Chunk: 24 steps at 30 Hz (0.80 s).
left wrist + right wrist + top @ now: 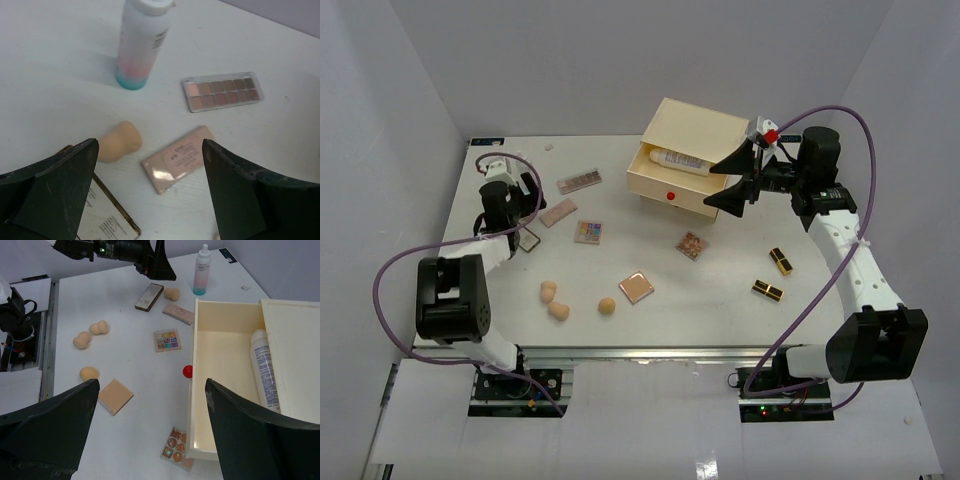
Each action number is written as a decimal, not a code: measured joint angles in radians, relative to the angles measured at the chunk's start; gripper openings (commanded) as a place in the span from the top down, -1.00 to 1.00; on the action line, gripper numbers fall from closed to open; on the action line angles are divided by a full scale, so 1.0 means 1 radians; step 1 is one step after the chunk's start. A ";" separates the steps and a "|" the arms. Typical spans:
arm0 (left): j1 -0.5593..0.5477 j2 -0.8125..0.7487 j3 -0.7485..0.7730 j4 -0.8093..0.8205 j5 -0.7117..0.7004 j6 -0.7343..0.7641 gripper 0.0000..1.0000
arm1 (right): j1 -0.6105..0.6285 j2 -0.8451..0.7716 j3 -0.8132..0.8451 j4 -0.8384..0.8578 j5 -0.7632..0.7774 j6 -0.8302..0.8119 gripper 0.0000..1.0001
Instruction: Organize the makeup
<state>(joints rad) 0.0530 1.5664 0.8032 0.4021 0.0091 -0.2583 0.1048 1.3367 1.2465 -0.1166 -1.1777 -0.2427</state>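
My left gripper (527,212) is open and empty, low over the table's left side (150,145). Below it lie a tan sponge (119,142), a pink compact (179,158) and a gold-edged compact (107,215). A long palette (222,91) and an upright white bottle (142,45) are beyond. My right gripper (725,185) is open and empty above the front of the open drawer (220,355), which holds a lying white bottle (265,370). Sponges (559,310), a peach compact (636,287), two square palettes (588,232) (692,245) and two lipstick tubes (781,261) lie on the table.
The cream chest (695,125) stands at the back centre, its drawer pulled toward the front with a red knob (671,195). White walls enclose the table on three sides. Purple cables loop off both arms.
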 measured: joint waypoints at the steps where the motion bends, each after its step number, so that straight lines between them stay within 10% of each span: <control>1: 0.008 0.035 0.000 0.029 -0.009 0.011 -0.93 | 0.000 -0.003 -0.001 0.008 -0.005 0.002 -0.87; 24: 0.036 0.543 0.363 0.309 0.085 0.204 -0.59 | -0.006 0.004 -0.013 0.040 -0.030 0.008 -0.87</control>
<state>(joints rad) 0.0895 2.1090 1.1666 0.7110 0.0940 -0.0542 0.0989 1.3408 1.2335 -0.0761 -1.2076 -0.2344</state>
